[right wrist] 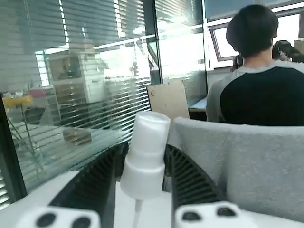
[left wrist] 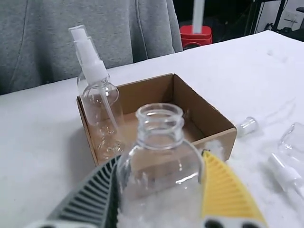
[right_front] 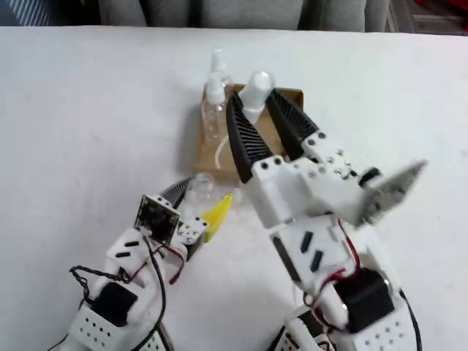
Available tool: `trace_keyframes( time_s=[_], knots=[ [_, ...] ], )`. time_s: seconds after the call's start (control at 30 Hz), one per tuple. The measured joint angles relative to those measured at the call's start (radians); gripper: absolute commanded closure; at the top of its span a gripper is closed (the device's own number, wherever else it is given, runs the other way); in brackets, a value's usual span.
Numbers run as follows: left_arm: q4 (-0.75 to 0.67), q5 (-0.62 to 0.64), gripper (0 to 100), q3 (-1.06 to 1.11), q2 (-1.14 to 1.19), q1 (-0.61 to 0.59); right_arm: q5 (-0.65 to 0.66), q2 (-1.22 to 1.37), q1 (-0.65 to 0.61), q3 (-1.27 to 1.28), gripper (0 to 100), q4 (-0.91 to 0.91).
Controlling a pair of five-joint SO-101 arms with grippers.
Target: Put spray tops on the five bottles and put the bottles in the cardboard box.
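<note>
Clamped upright in the left gripper [left wrist: 159, 192], an uncapped clear plastic bottle [left wrist: 159, 142] stands just beside the brown cardboard box [left wrist: 209, 111]. The right gripper [right wrist: 144, 164] pinches a white spray top [right wrist: 147, 135] aloft; its dip tube [right wrist: 137, 211] should enter the neck centred and vertical before twisting.

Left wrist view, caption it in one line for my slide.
Left gripper clamping an uncapped clear plastic bottle before the open brown cardboard box, where two spray-topped clear bottles stand.
</note>
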Motion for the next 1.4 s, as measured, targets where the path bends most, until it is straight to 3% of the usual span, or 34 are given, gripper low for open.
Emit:
trace_keyframes(
  time_s=[0.3,1.4],
  knots=[
    [0.0,0.0,98,0.0,0.0,0.0,0.0,0.0,-0.051,0.069,98.4,-0.018],
    [0.0,0.0,98,0.0,0.0,0.0,-0.028,0.002,-0.051,0.319,98.4,-0.107]
  ],
)
